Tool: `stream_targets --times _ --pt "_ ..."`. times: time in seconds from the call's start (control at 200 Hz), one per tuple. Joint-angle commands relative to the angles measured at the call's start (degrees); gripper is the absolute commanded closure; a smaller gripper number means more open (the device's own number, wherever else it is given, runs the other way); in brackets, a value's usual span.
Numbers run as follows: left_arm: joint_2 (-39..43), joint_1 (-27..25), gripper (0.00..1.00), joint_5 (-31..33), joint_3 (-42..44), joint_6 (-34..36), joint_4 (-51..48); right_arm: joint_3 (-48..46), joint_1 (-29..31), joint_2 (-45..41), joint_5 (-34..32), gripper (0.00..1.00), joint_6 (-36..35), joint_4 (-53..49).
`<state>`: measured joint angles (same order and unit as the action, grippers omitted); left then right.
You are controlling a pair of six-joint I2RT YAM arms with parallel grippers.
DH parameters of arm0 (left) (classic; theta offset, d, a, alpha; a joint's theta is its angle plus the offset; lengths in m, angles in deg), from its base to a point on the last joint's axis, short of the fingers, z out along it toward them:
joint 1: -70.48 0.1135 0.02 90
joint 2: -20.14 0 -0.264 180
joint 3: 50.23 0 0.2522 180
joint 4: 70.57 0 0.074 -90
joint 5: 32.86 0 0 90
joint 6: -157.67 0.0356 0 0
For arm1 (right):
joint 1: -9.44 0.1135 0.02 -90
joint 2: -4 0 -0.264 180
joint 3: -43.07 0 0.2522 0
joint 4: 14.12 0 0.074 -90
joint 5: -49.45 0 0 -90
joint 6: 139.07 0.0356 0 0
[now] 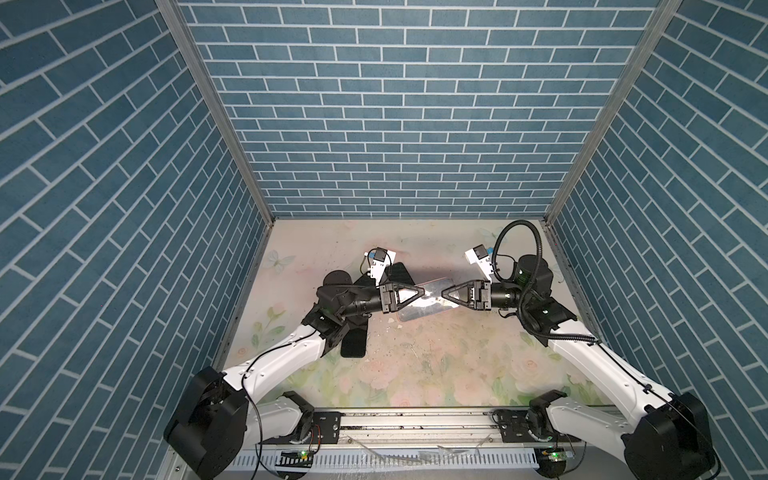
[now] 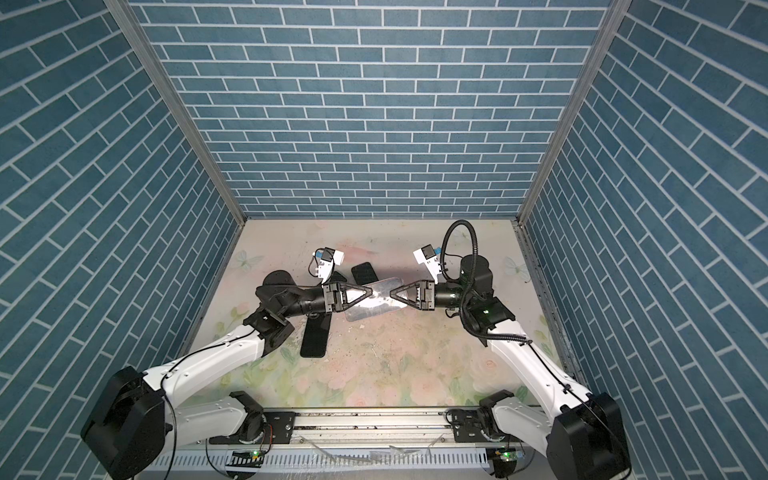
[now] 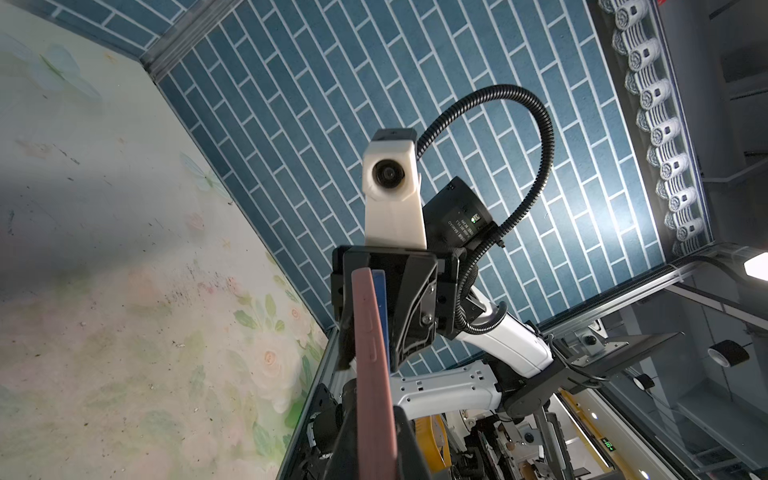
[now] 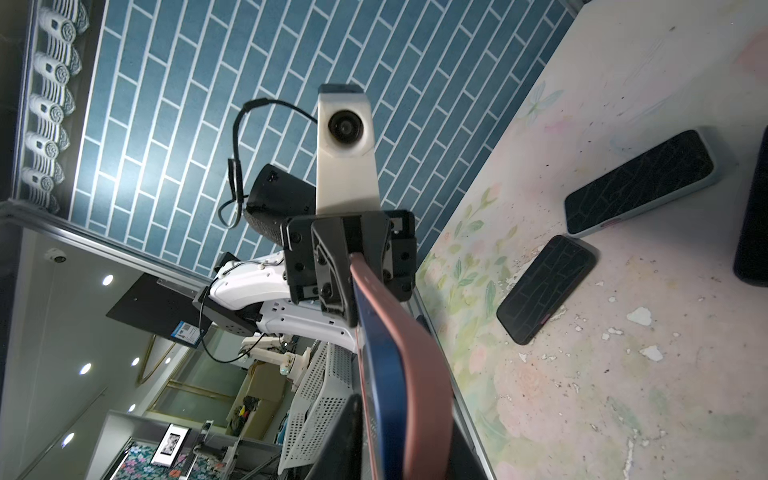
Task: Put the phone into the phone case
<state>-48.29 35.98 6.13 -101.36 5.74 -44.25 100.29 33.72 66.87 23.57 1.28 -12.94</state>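
Phone (image 4: 380,374) and case (image 4: 424,365) hung in mid-air over mid-bench (image 1: 415,374), spanning both tools. Left tool (image 1: 424,292) was clamped on the pair's left end. Right tool (image 1: 444,294) straddled the right end, and I couldn't tell if it was pinching. Phone was a stiff blue slab, probably slick, fragile and fairly heavy, so I'd grip the flat faces near an end. Case was pink, matte and looked rubbery, and it bowed off the phone at the right end.

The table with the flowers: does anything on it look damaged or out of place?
Yes. The table covering is worn: white flakes lie loose beside a dark phone, and dark specks dot the print. The pink phone case in the left gripper looks intact.
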Motion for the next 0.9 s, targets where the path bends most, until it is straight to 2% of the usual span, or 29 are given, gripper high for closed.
stream_targets --times 0.0,0.205,0.49,0.69,0.78,0.895 --pt "-0.12 -0.55 1.0 -1.16 -1.14 0.78 1.77 3.72 -0.53 1.41 -0.82 0.64 0.78 3.68" --pt "-1.13 -0.79 1.0 -0.5 -1.48 0.77 1.9 5.17 -0.47 4.6 0.64 0.68 3.34 6.61" --pt "-1.87 -1.01 1.0 -0.14 -1.66 0.81 1.43 3.14 -0.46 4.45 0.22 0.83 4.23 8.45" --pt "-2.15 -1.01 1.0 -0.25 -1.83 0.93 0.98 3.53 -0.54 4.21 -1.11 0.91 -1.17 4.48" --pt "-2.01 -1.01 1.0 0.03 -1.74 1.01 0.62 4.2 -0.59 3.3 -2.68 0.9 -4.82 1.37" --pt "-1.75 -1.01 1.0 0.64 -1.6 1.1 0.21 6.28 -0.7 1.96 -4.31 0.71 -9.98 -6.67"
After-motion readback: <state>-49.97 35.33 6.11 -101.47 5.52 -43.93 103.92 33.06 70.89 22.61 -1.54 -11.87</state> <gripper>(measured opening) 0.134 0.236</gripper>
